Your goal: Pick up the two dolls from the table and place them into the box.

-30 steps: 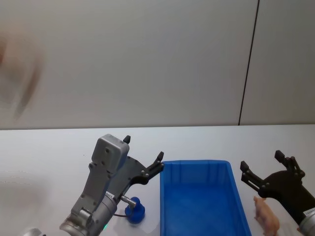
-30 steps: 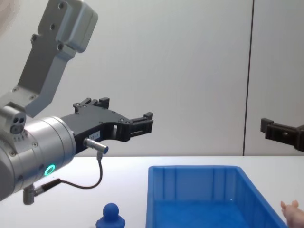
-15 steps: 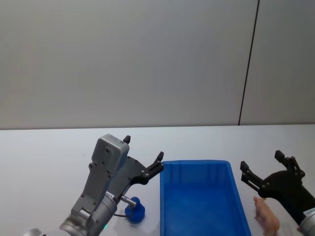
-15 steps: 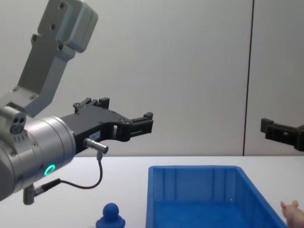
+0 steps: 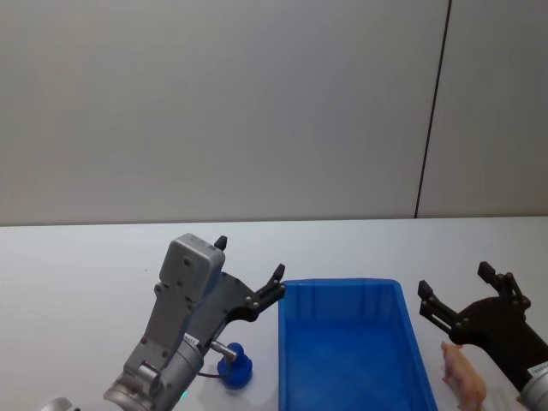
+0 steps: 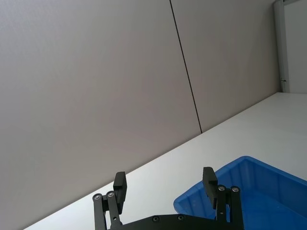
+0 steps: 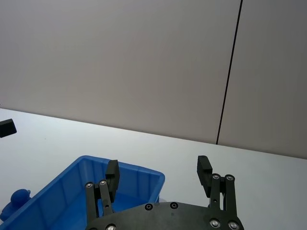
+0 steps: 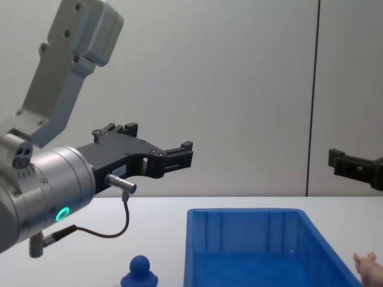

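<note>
White table bears box between blue figurine and pig; left gripper, right gripper hover, jaws open.

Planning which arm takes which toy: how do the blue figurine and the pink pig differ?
The blue figurine is solid blue, the pink pig pale pink. The figurine has a round head on a wider base; the pig has a longer animal body. The figurine stands left of the box, the pig right of it. Both sit on the table, outside the box.
</note>
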Robot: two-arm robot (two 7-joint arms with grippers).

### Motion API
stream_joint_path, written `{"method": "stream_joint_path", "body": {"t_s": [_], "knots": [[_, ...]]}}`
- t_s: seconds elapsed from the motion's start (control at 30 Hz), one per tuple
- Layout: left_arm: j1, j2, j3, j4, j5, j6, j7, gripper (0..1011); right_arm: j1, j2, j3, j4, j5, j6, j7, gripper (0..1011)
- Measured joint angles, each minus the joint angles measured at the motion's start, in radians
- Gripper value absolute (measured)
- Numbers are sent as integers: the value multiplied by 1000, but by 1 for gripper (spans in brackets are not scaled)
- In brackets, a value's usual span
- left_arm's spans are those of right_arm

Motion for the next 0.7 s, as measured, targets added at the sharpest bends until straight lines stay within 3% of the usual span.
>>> {"method": "stream_joint_path", "body": {"t_s": [0.33,0.7], "knots": [[0,0,0,0,0,0,0,1001,-4,-1,1,-6,-1,7,-9,1001],[0,0,0,0,0,0,0,1001,-34,6,9,-45,-3,56,-76,1001]]}}
